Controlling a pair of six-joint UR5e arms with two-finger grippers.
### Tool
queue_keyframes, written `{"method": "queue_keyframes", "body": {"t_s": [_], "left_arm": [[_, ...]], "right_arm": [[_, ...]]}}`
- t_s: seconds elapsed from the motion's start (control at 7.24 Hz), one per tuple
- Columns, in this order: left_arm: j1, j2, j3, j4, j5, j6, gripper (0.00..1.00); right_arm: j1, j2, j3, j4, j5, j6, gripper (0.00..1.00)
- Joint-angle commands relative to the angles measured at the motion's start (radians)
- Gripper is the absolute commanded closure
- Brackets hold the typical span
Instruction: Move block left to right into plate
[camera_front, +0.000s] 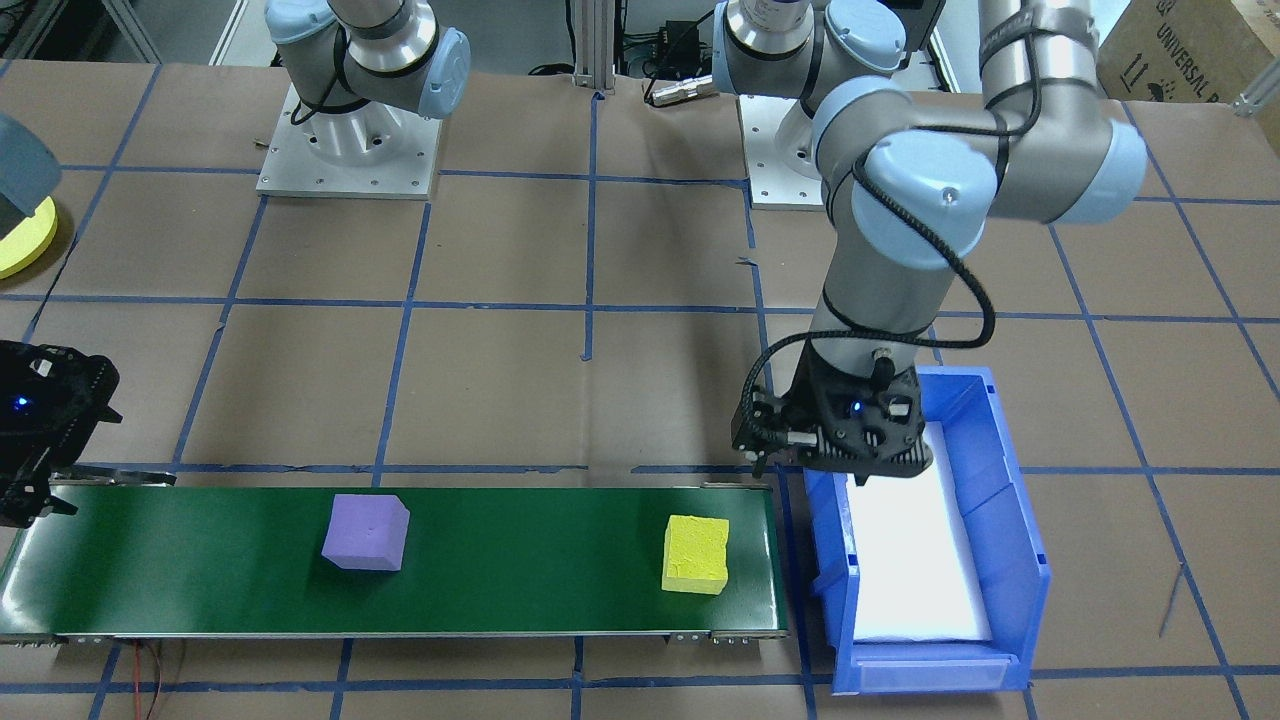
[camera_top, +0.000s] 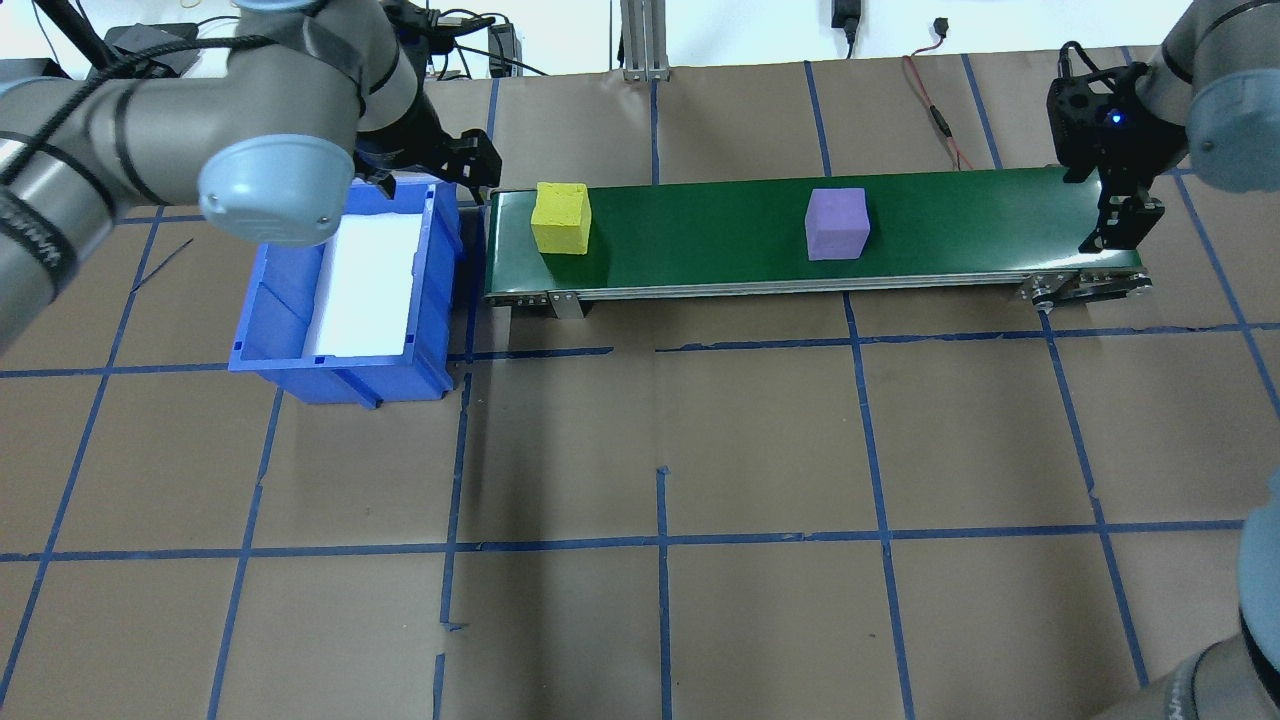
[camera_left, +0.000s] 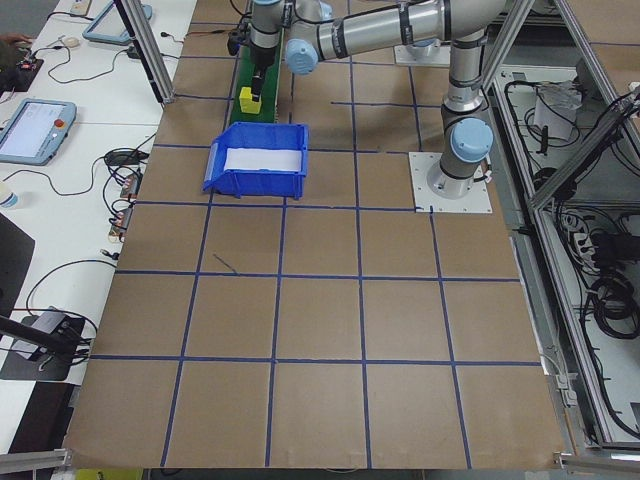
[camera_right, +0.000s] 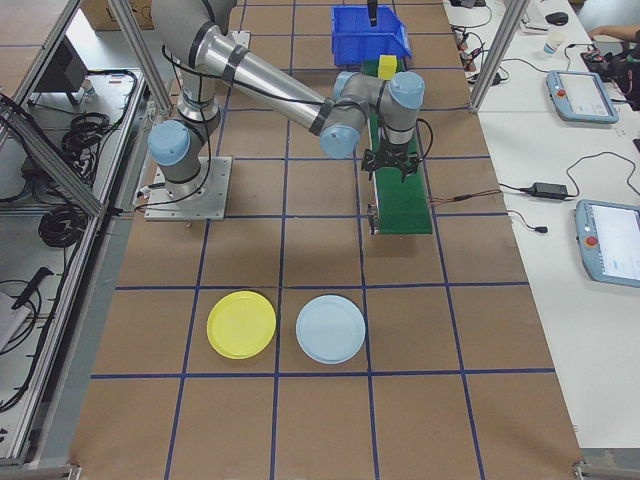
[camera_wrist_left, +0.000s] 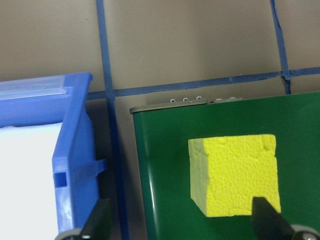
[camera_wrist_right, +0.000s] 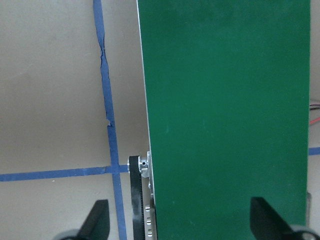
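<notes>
A yellow block (camera_top: 560, 217) and a purple block (camera_top: 837, 224) sit apart on the green conveyor belt (camera_top: 700, 245). My left gripper (camera_wrist_left: 182, 225) hangs open over the belt's end by the blue bin. The yellow block (camera_wrist_left: 235, 175) lies just ahead of it, close to one fingertip (camera_wrist_left: 267, 220), and nothing is held. At the belt's other end my right gripper (camera_wrist_right: 182, 222) is open above bare belt (camera_wrist_right: 225, 100). The yellow plate (camera_right: 241, 324) lies on the table well past that end, and its edge also shows in the front-facing view (camera_front: 25, 240).
The blue bin (camera_top: 290, 310) with a white liner stands against the belt's left end. A light blue plate (camera_right: 331, 329) lies beside the yellow one. Brown paper with blue tape lines covers the table. Operator desks with tablets line the far side.
</notes>
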Motion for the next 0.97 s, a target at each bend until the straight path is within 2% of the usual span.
{"method": "queue_keyframes", "body": {"t_s": [0.0, 0.55, 0.83], "left_arm": [[0.025, 0.174, 0.007, -0.295, 0.064, -0.002, 0.0], [0.044, 0.267, 0.008, -0.385, 0.075, -0.005, 0.0], [0.047, 0.29, 0.005, -0.419, 0.072, -0.008, 0.0]], "right_arm": [[0.001, 0.027, 0.023, -0.053, 0.062, -0.073, 0.0], [0.001, 0.073, 0.029, -0.075, 0.073, -0.073, 0.0], [-0.018, 0.075, 0.043, -0.067, 0.137, -0.071, 0.0]]}}
